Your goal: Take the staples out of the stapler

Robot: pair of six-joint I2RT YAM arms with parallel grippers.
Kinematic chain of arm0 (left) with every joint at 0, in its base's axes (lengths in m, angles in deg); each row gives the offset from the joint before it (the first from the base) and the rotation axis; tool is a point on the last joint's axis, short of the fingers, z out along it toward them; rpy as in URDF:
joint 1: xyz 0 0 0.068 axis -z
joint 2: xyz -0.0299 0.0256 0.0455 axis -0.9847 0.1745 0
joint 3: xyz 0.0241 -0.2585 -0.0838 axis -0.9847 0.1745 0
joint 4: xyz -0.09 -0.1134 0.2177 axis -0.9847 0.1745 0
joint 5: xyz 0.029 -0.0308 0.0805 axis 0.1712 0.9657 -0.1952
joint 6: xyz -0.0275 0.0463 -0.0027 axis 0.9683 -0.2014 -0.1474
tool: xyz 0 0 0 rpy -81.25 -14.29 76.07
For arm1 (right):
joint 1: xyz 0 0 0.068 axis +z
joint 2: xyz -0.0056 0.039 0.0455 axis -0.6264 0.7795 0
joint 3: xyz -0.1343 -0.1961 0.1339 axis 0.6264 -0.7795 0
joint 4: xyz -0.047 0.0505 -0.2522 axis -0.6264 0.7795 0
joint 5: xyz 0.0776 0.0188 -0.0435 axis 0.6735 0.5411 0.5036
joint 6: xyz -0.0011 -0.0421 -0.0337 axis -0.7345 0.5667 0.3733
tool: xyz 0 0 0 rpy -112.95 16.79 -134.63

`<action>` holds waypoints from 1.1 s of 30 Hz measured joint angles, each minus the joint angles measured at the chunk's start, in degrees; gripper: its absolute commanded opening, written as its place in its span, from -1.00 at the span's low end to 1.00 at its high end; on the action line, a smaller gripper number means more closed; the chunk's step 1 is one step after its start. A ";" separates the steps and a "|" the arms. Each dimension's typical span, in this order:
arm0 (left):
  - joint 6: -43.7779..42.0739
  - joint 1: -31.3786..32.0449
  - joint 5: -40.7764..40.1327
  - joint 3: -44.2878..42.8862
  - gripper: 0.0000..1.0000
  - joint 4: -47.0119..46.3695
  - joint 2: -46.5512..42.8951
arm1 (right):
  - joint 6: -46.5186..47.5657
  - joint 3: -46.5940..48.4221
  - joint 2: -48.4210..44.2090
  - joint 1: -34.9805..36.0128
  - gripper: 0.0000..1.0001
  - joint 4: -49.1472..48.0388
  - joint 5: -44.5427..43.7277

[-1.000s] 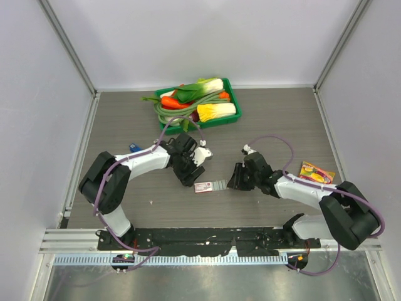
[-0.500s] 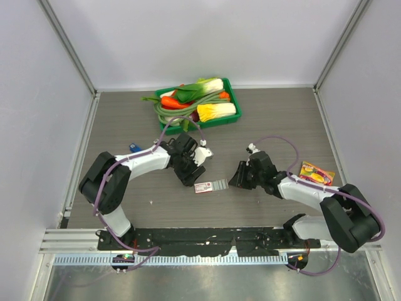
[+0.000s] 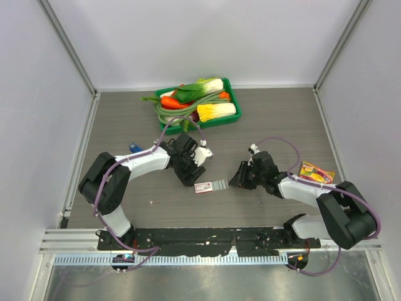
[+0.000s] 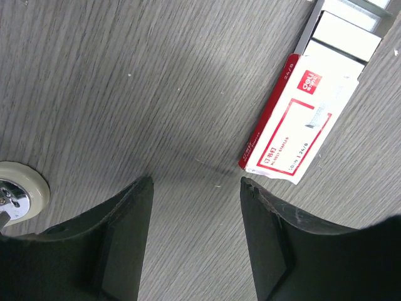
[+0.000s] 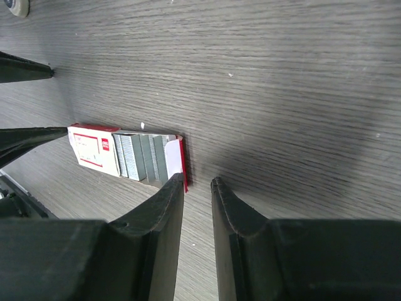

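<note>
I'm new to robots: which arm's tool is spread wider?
The left tool, showing a broad gap; the right tool, by the staple box, shows only a narrow slit.

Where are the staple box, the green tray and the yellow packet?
Staple box [image 4: 291, 125], left wrist view, its white printed top.
Green tray [image 3: 235, 97], top view, its right rim.
Yellow packet [image 3: 316, 172], top view, its middle.

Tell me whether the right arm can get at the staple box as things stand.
Probably yes: the right tool hangs just beside the staple box, nothing between them, though its narrow jaws would likely need opening wider.
</note>
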 measured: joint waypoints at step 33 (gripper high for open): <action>-1.92 3.15 0.74 1.36 0.26 -0.92 -0.90 | -2.97 -1.20 3.56 0.00 -0.56 -7.26 3.06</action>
